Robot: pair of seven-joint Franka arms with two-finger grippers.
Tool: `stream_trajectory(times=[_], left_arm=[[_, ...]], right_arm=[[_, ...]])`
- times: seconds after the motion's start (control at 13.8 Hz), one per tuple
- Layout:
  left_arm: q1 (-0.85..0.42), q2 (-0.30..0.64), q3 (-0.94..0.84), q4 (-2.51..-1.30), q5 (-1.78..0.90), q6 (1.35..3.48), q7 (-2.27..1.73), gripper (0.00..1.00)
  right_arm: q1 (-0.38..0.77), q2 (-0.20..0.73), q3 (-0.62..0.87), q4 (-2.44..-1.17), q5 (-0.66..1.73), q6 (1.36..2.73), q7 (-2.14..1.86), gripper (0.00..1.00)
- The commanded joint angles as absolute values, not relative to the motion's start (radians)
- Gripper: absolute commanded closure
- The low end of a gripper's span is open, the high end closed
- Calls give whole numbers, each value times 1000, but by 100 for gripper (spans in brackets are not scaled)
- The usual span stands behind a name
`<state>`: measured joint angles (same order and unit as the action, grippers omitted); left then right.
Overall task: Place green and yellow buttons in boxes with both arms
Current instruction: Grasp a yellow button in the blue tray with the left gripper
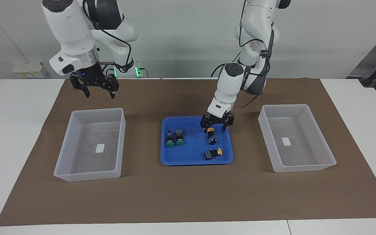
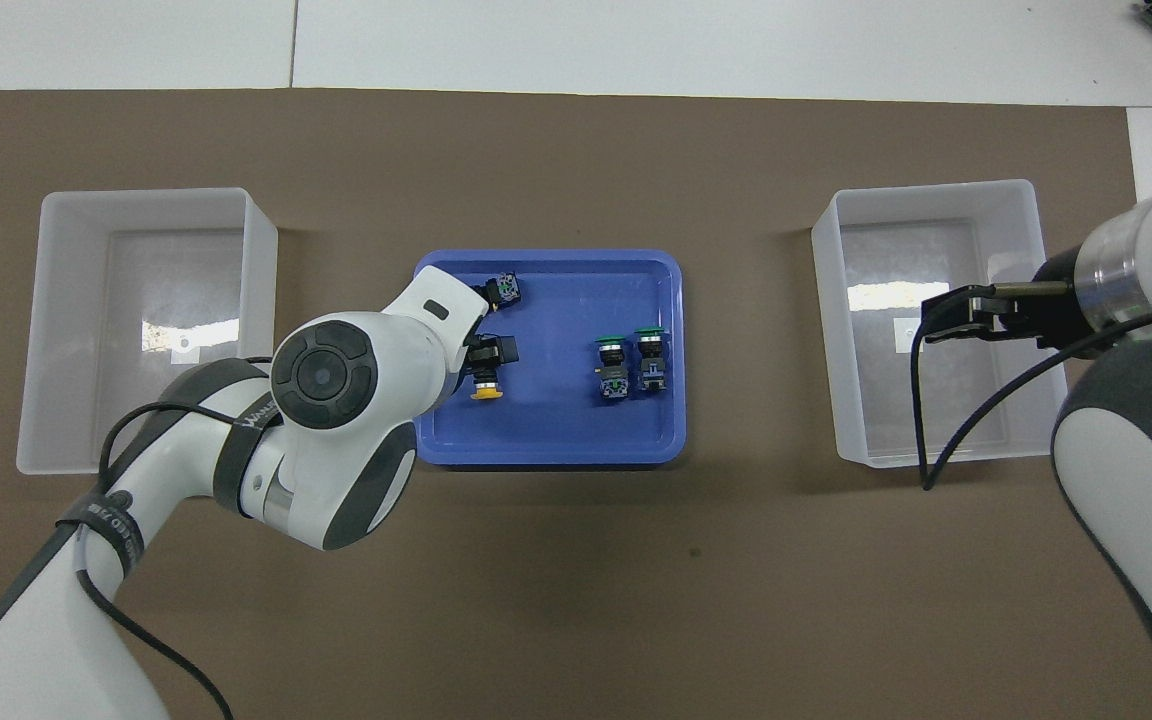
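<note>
Going across the facing view: the right gripper hangs in the air, fingers spread wide and holding nothing. It sits high over the right arm's box. That arm is just waiting. The box has only a small white label on its floor.

Next comes the blue tray in the middle of the mat, with all four buttons in it. The two green buttons lie side by side, touching or nearly so, toward the right arm's end of the tray, caps pointing away from the robots. One yellow button lies toward the left arm's end, cap toward the robots. The other yellow button is farther from the robots, near the tray's corner, lying crosswise.

The left gripper is down low over the tray, right above the nearer yellow button — fingers open, one on each side of its cap. I can't tell if they're touching it. In the overhead view the left arm's wrist hides part of that button and part of the tray.

Last is the left arm's box, with only a white label in it.
</note>
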<state>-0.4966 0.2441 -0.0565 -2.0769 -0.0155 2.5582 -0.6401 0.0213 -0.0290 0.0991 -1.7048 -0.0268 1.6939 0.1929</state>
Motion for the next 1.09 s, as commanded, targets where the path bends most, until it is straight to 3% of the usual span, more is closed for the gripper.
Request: stream_trajectory(times=[0.0,0.29,0.73,1.02], left_arm=[[-519,279,-40,-2080,-23,2622,-637,0],[-520,285,-40,-2082,-23,2619,-627,3],[-520,301,-40,-2094,-23,2620,-626,26],[-526,301,-40,-2095,-23,2619,-629,46]], right_arm=[[21,-52,97,-1729,-5,1700,198,0],[21,-52,97,-1729,-5,1700,199,0],[11,-51,97,-1730,-5,1707,204,0],[24,-51,97,-1762,-5,1789,210,0]])
